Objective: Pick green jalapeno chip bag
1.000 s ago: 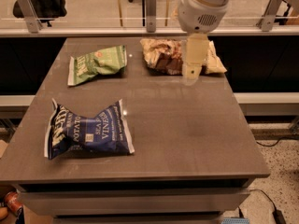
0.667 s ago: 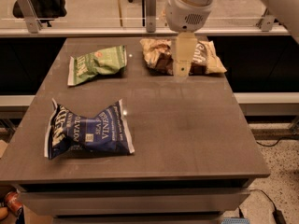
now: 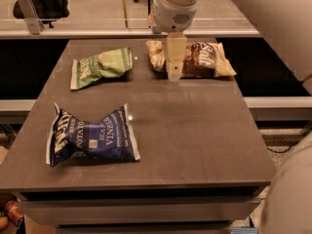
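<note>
The green jalapeno chip bag point(image 3: 101, 66) lies flat on the far left part of the dark table point(image 3: 195, 130), light green with white lettering and a small red mark. My gripper point(image 3: 174, 74) hangs from the arm above the far middle of the table, to the right of the green bag and apart from it. It points down in front of the tan-and-brown bag point(image 3: 200, 60). It holds nothing that I can see.
A larger dark-blue chip bag point(image 3: 90, 136) lies near the table's front left. A glass partition and a rail point(image 3: 97, 32) run behind the table's far edge. An office chair stands at the far left. The arm's white shell fills the right edge.
My gripper has moved to the left across the far part of the table, from the right end of the tan-and-brown bag toward its left half. The bags have not moved.
</note>
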Robot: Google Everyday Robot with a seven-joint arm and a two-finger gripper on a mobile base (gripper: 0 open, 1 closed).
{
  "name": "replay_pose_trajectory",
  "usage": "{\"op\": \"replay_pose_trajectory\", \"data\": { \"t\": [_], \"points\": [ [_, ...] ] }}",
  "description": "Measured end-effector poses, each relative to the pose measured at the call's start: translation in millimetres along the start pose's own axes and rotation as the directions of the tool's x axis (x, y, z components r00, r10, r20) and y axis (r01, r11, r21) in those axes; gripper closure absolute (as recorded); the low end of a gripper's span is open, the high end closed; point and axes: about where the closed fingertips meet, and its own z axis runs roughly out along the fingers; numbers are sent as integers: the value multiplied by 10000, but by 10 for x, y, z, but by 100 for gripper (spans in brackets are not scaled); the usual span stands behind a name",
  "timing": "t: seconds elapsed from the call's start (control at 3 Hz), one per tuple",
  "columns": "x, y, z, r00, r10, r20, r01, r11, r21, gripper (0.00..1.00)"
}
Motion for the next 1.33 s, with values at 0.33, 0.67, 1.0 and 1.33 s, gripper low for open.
{"op": "replay_pose_trajectory", "data": {
  "t": [0.33,0.67,1.0,1.33],
  "points": [
    [-92,-162,128,9982,-595,-95,592,9978,-290,0],
    [-204,-310,255,9941,-1074,-173,1066,9932,-458,0],
    [-383,-518,430,9896,-1439,20,1439,9892,-267,0],
    [-383,-519,430,9896,-1439,20,1439,9892,-266,0]
  ]
}}
